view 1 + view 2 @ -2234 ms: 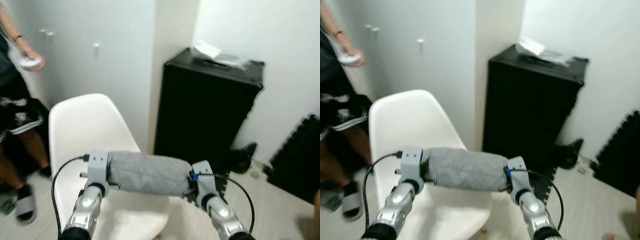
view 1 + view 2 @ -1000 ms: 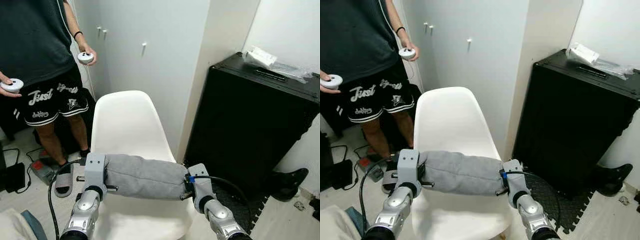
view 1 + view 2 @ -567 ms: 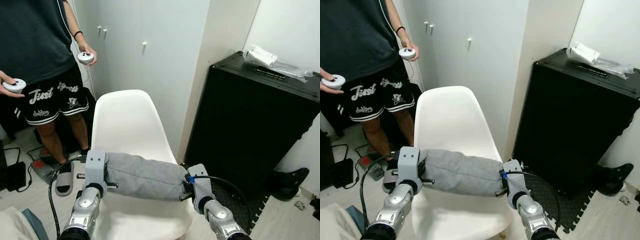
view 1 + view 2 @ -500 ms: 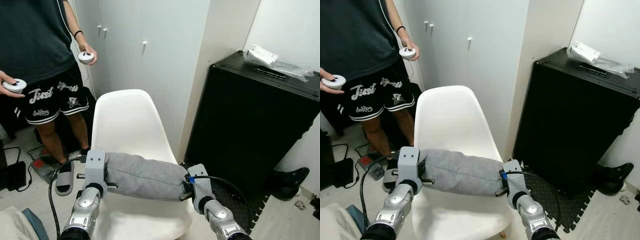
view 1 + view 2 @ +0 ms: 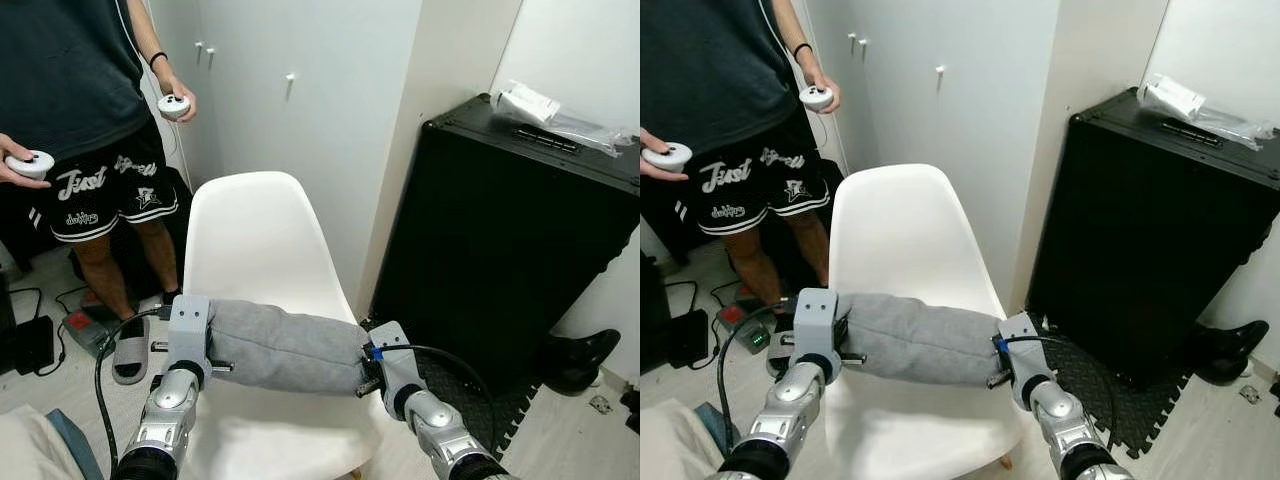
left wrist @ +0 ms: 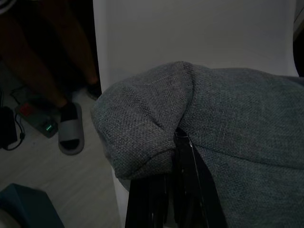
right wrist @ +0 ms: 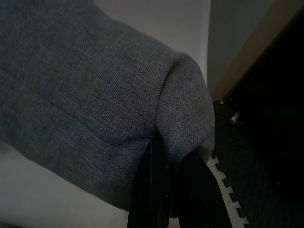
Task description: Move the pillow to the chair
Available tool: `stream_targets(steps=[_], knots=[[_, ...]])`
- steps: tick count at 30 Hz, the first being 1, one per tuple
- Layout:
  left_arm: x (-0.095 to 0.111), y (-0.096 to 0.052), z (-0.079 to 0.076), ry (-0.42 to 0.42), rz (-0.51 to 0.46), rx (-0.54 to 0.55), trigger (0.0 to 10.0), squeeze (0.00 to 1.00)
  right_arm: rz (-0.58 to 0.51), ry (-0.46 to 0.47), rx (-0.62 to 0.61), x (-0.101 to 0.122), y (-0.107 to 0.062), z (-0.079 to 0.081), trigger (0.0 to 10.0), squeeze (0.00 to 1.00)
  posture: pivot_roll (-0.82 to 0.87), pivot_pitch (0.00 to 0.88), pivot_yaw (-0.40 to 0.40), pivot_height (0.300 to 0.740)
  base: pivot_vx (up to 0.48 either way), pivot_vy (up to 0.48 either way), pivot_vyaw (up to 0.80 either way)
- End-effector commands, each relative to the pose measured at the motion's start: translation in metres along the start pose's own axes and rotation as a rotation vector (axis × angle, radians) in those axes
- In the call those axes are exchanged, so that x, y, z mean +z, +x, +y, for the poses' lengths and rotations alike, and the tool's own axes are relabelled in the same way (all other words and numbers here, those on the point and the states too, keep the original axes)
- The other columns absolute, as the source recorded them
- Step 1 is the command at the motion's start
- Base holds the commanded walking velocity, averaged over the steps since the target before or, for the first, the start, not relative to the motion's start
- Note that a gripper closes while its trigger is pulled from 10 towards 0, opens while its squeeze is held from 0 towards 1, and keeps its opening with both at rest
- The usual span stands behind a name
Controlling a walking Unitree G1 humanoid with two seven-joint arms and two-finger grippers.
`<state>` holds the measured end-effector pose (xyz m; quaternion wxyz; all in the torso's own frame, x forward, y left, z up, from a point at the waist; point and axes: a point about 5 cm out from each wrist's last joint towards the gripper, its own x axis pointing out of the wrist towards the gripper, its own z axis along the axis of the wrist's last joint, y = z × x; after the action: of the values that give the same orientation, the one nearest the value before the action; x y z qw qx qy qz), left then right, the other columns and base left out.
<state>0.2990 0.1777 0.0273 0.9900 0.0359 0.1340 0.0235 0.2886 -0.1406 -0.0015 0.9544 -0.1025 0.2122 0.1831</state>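
The robot holds a grey pillow (image 5: 285, 346) stretched level between its two arms, above the seat of a white chair (image 5: 262, 262) and not resting on it; the left gripper (image 6: 183, 156) is clamped on the pillow's left end, its black fingers (image 6: 187, 190) pinched into a fold of the grey cloth; the right gripper (image 7: 167, 164) is clamped on the pillow's right end in the same way, fingers (image 7: 154, 190) buried under the fabric's corner; the chair stands directly before the robot, its back turned toward a white cabinet (image 5: 290, 110) with small knobs; to the robot's right of the chair sits a black case (image 5: 505, 230) with a clear plastic bag (image 5: 560, 110) lying on its top; dark foam floor mats (image 5: 1085, 385) lie at the case's foot, and a black shoe (image 5: 575, 360) rests beside it on the pale floor; to the robot's left stands a person (image 5: 70, 110) in a dark shirt and black printed shorts, wearing a grey slipper (image 5: 128, 352), with a white controller (image 5: 175, 104) in one hand and a second controller (image 5: 28, 163) in the other; a power strip (image 5: 85, 328) lies on the floor near the person's feet
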Motion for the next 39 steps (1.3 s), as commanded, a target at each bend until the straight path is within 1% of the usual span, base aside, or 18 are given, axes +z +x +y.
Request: stream_targets(steps=[1,6,9,12,13,26,30,32,35,39], knots=[[0.0062,0.0028,-0.0043,0.020,-0.028,-0.024,10.0,0.00,-0.037,-0.002,0.011,0.0094,0.0041,0.0041,10.0,0.00,-0.01,0.074,-0.023,0.671,0.000,0.000,0.00],[0.0054,0.0024,-0.0053,0.020,-0.025,-0.026,10.0,0.00,-0.035,0.003,0.008,0.0088,0.0043,0.0052,10.0,0.00,-0.01,0.074,-0.024,0.671,0.000,0.000,0.00],[0.0051,0.0024,-0.0057,0.017,-0.024,-0.025,10.0,0.00,-0.037,0.033,0.023,0.0073,0.0039,0.0077,10.0,0.00,-0.01,0.073,-0.025,0.656,0.000,0.000,0.00],[0.0050,0.0024,-0.0057,0.016,-0.024,-0.024,10.0,0.00,-0.038,0.033,0.022,0.0071,0.0038,0.0080,10.0,0.00,-0.01,0.073,-0.025,0.651,0.000,0.000,0.00],[0.0048,0.0022,-0.0058,0.015,-0.025,-0.023,10.0,0.00,-0.036,0.020,0.014,0.0071,0.0038,0.0075,10.0,0.00,-0.01,0.072,-0.026,0.646,0.000,0.000,0.00],[0.0032,0.0014,-0.0106,0.020,-0.023,-0.037,10.0,0.00,-0.036,0.014,0.010,0.0083,0.0045,0.0069,10.0,0.00,-0.01,0.073,-0.027,0.646,0.000,0.000,0.00],[0.0031,0.0014,-0.0110,0.015,-0.022,-0.035,10.0,0.00,-0.032,0.024,0.013,0.0086,0.0050,0.0073,10.0,0.00,-0.01,0.076,-0.028,0.646,0.000,0.000,0.00],[0.0031,0.0014,-0.0108,0.013,-0.023,-0.034,10.0,0.00,-0.045,0.047,0.019,0.0095,0.0051,0.0083,10.0,0.00,-0.01,0.077,-0.029,0.637,0.000,0.000,0.00],[0.0031,0.0010,-0.0098,0.011,-0.025,-0.030,10.0,0.00,-0.044,0.030,0.026,0.0113,0.0062,0.0099,10.0,0.00,-0.01,0.087,-0.033,0.627,0.000,0.000,0.00],[0.0035,0.0010,-0.0094,0.009,-0.026,-0.028,10.0,0.00,-0.047,0.020,0.027,0.0139,0.0076,0.0102,10.0,0.00,0.00,0.098,-0.036,0.627,0.000,0.000,0.00]])
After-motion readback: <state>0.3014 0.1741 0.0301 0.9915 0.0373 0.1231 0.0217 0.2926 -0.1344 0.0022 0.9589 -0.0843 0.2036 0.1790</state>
